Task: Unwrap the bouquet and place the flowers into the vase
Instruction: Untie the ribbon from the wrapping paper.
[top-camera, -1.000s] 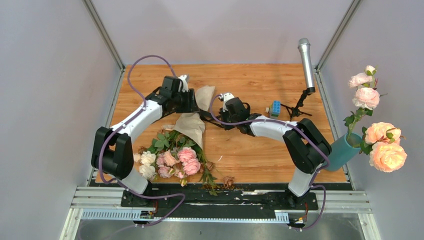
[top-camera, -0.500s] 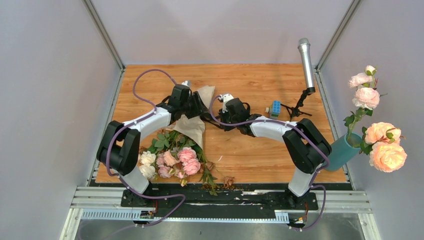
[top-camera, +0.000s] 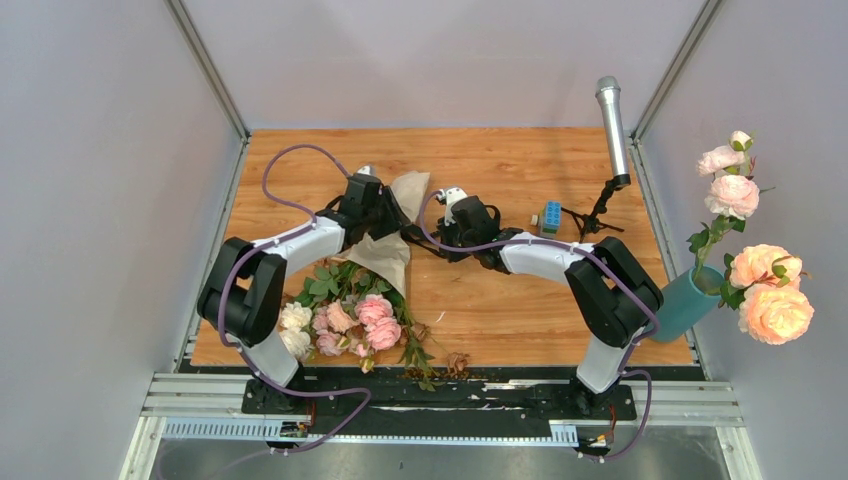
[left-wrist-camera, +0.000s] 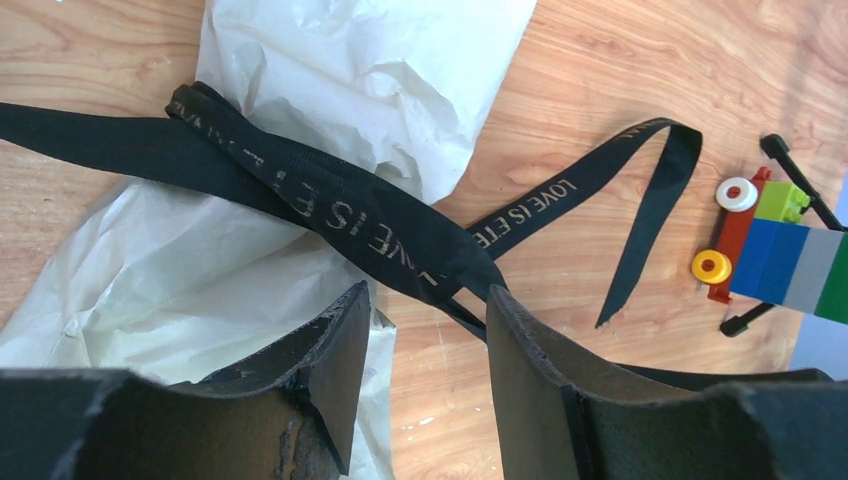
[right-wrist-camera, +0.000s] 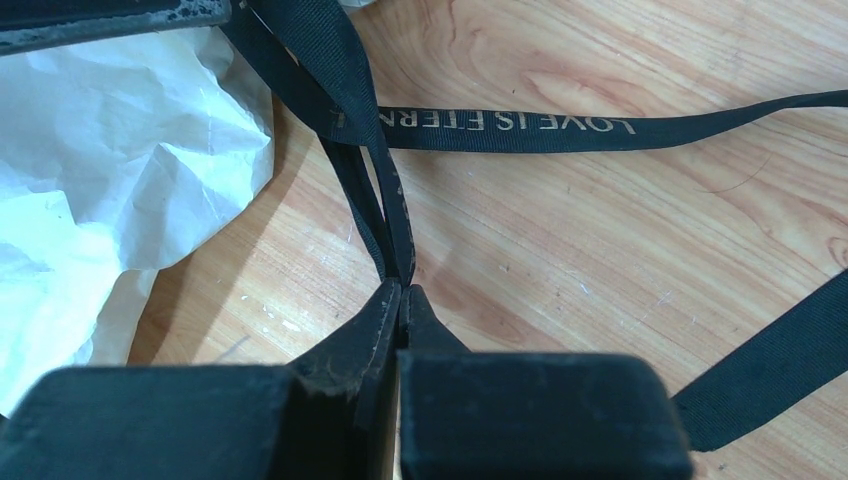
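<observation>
Wooden table (top-camera: 500, 310), flowers (top-camera: 345, 315), kraft paper (top-camera: 385, 250), black ribbon (left-wrist-camera: 400, 235), toy bricks (top-camera: 551, 216)

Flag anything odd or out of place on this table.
The vase leans at the table's right edge, already holding large peach roses. Dried brown bits lie loose near the front edge. A toy brick block sits by the microphone stand.
</observation>
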